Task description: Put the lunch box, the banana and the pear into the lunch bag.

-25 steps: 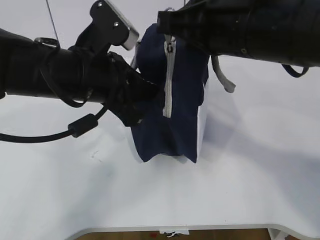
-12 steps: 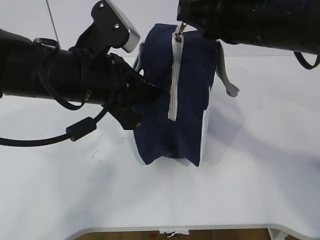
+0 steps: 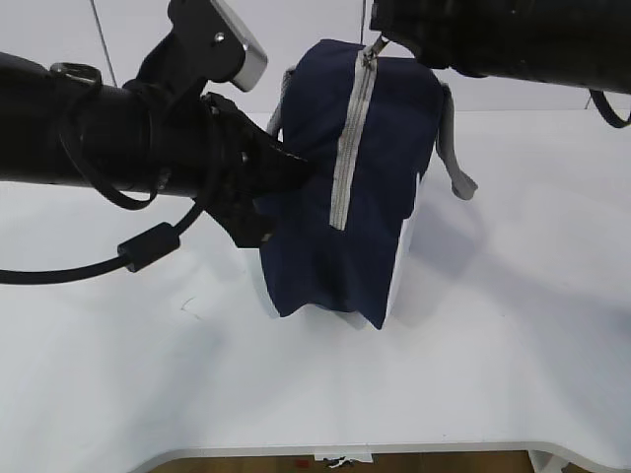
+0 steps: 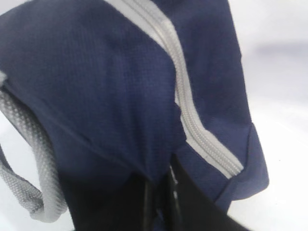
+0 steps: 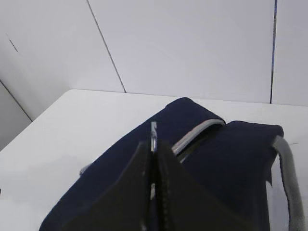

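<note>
The navy lunch bag (image 3: 380,212) stands on the white table with its grey zipper strip (image 3: 347,148) facing the exterior view. My left gripper (image 3: 296,175) is shut on a fold of the bag's fabric on its left side; in the left wrist view the fingers (image 4: 161,192) pinch navy cloth beside the zipper strip (image 4: 192,125). My right gripper (image 3: 380,41) is at the bag's top, shut on the metal zipper pull (image 5: 153,130). The lunch box, banana and pear are out of view.
A grey webbing handle (image 3: 455,168) hangs off the bag's right side, and another handle (image 4: 33,144) shows in the left wrist view. The left arm's black cable (image 3: 148,246) loops low over the table. The table's front edge (image 3: 345,448) runs along the bottom.
My right gripper has moved to the right with the zipper pull, drawing the bag's top taller and rightward. The left arm kept its pinch and rose slightly.
</note>
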`<state>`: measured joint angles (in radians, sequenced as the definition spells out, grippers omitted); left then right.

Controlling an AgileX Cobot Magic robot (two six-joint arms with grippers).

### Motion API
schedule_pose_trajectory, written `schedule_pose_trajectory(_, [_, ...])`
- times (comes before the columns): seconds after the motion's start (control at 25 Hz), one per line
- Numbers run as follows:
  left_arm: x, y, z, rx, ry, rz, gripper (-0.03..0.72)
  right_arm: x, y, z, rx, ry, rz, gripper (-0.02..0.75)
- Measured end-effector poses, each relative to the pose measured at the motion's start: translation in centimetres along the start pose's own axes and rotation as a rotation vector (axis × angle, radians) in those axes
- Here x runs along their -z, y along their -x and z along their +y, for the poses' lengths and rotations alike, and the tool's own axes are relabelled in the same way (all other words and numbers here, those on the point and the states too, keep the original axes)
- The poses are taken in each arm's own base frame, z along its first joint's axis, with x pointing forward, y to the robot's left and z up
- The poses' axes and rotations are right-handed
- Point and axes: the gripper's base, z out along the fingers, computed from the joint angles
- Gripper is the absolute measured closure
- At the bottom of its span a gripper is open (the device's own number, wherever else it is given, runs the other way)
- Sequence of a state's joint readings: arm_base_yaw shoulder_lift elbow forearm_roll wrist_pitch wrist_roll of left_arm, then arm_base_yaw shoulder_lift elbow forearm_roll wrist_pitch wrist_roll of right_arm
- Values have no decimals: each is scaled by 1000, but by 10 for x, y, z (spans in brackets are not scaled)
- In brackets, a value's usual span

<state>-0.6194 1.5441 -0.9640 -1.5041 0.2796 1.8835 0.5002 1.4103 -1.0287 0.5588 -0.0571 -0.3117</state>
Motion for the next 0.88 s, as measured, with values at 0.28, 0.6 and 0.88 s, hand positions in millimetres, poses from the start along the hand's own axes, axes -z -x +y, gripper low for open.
schedule_pose_trajectory(0.28, [0,0,-2,-6,-21,-5,687,-15,6,0,-5,-8,-15,737])
schedule_pose_trajectory(0.6, [1,0,-3,-10,-26,-6,687,-34,17,-10,-5,-36,-34,737])
schedule_pose_trajectory(0.88, [1,0,-3,-20,-27,-3,688,-57,21,-21,-14,-63,-32,737])
